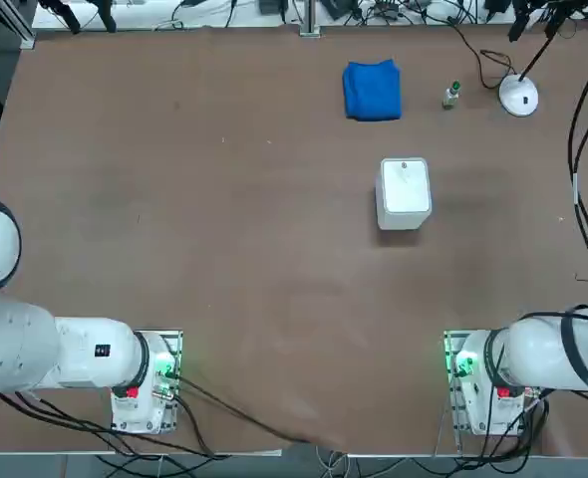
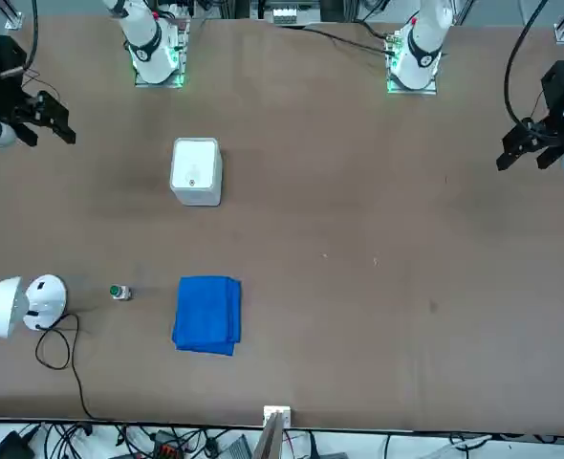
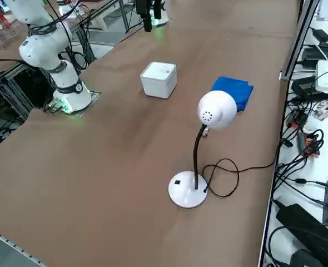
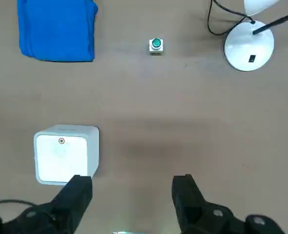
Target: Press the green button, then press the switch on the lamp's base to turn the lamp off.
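Observation:
The green button (image 4: 156,45) is a tiny pale stub with a teal cap, standing between the blue cloth and the lamp (image 3: 199,150). It also shows small in the top view (image 1: 451,95) and the front view (image 2: 119,292). The lamp's base (image 4: 249,46) is a flat white disc with a dark switch (image 4: 252,58) on it. Its white head (image 3: 217,110) curves up on a black stem. My right gripper (image 4: 132,183) hangs open and empty high above the table, well short of the button, beside the white box. It shows at the table's side as the right gripper (image 2: 57,120).
A white square box (image 1: 405,192) stands mid-table, nearer to me than the button. A folded blue cloth (image 1: 373,90) lies beside the button. The lamp's black cord (image 3: 230,178) loops towards the cable-strewn far edge.

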